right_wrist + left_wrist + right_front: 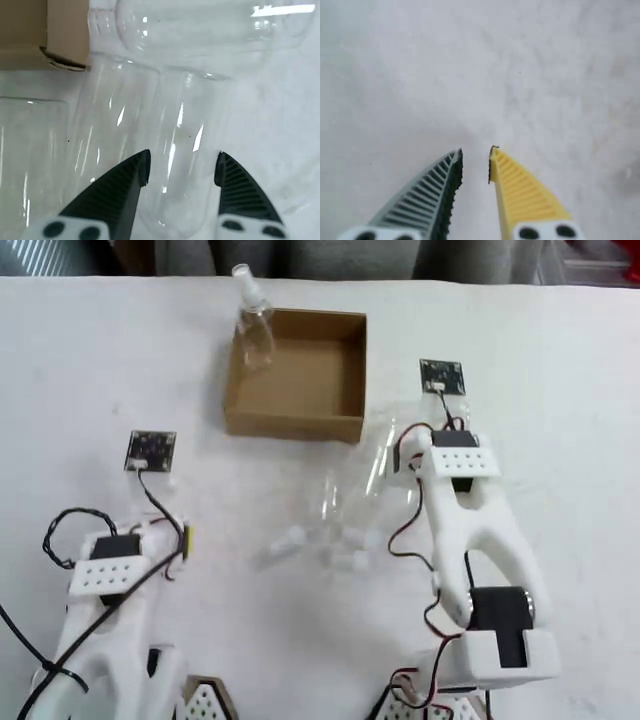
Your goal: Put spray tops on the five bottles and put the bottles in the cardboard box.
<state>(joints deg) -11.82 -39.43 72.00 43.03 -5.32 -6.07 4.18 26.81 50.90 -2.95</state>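
A cardboard box (296, 380) stands at the back centre, and its corner (45, 35) appears in the right wrist view. One clear bottle with a spray top (252, 320) leans in the box's far left corner. Several clear topless bottles (375, 465) lie on the table just in front of the box. Loose spray tops (320, 545) lie nearer the table's middle. My right gripper (182, 160) is open, its black fingers either side of one lying bottle (182, 130). My left gripper (476, 152) hangs slightly open over bare white table, holding nothing.
The right arm (470, 530) stretches from the front right toward the bottles. At the front left sits the left arm (110, 580), trailing black cables. Another bottle (210, 30) lies crosswise beyond the right gripper, its neck by the box corner.
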